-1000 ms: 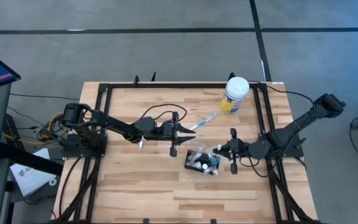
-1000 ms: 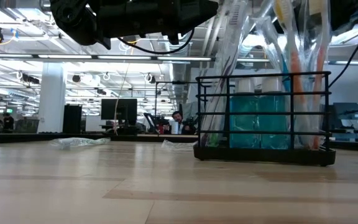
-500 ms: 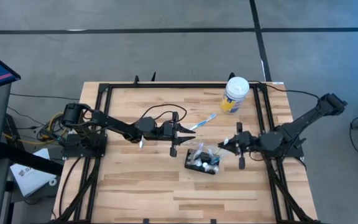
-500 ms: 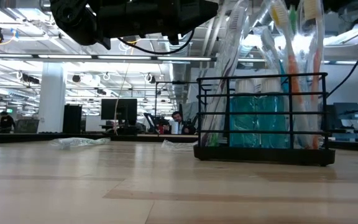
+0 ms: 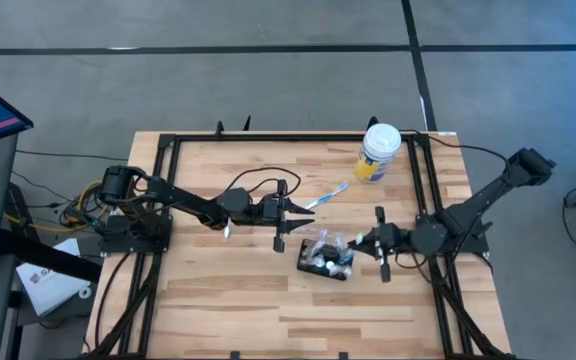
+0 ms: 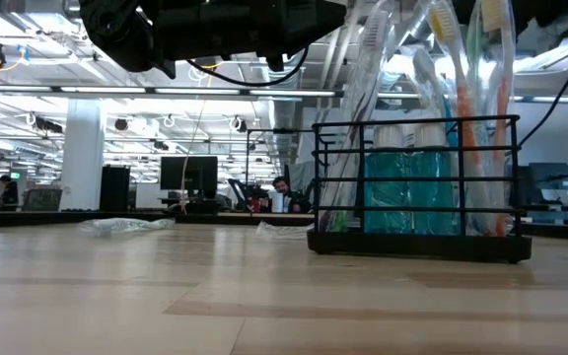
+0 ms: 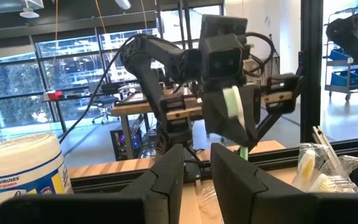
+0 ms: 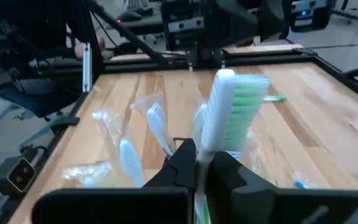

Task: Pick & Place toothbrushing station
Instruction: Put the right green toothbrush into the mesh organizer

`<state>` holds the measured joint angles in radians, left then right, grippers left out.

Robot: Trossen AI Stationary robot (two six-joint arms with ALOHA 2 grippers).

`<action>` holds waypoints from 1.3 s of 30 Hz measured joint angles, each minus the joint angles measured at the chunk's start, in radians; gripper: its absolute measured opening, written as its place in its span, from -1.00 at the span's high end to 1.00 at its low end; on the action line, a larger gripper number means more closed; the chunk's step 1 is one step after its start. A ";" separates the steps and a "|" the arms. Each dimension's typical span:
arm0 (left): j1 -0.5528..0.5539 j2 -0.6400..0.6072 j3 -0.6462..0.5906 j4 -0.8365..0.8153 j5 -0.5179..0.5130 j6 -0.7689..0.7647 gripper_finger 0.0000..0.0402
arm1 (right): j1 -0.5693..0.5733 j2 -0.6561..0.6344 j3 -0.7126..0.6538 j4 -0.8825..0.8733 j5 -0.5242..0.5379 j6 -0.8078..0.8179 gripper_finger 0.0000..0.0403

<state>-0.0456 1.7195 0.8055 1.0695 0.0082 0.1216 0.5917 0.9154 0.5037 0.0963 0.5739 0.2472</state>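
Moved back in toward the toothbrushing station (image 5: 326, 262) after a short pull-away: right gripper (image 5: 362, 243), now just beside the station's right end. Unmoved since the earlier view: left gripper (image 5: 306, 208), station, tub.

Broad bare wood on the table (image 5: 228, 300) in front of the station and off to the left. Black frame rail (image 5: 298, 137) along the back edge, with more rails down both sides. Station right of centre, well in from every edge. White-lidded tub (image 5: 378, 152) at the back right, close to the rail and well apart from the station.

Count: two arms, one station, one tub, one loose toothbrush (image 5: 328, 194) lying on the wood between the left gripper and the tub. Several wrapped toothbrushes standing upright in the station (image 6: 417, 182); exact number not to be told.

Right gripper (image 8: 201, 165) clamped tight on a white-and-green toothbrush (image 8: 229, 112), brush head sticking out beyond the tips, above the wrapped brushes. Left gripper above the table's middle, tip at the near end of the loose toothbrush; not gripping it.
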 joint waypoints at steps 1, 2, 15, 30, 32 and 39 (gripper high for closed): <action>0.000 0.000 0.000 0.000 0.000 0.000 0.62 | -0.003 0.010 0.000 0.001 0.000 0.000 0.98; 0.000 0.000 0.000 0.000 0.000 0.000 0.62 | -0.006 0.021 0.000 0.003 0.000 0.000 0.98; 0.000 0.000 0.000 -0.016 0.000 0.000 0.62 | -0.003 0.087 0.000 0.012 0.001 0.015 0.91; 0.000 0.000 0.000 -0.019 0.000 0.000 0.62 | 0.063 0.085 0.000 0.008 0.002 0.007 0.76; 0.000 0.000 0.000 -0.019 0.000 0.000 0.62 | 0.060 0.085 0.000 0.008 0.008 0.007 0.76; 0.000 0.000 0.000 -0.023 0.000 0.000 0.62 | 0.047 0.085 0.000 0.007 0.011 0.005 0.76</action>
<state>-0.0456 1.7195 0.8055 1.0462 0.0082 0.1218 0.6392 1.0004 0.5037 0.1037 0.5846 0.2520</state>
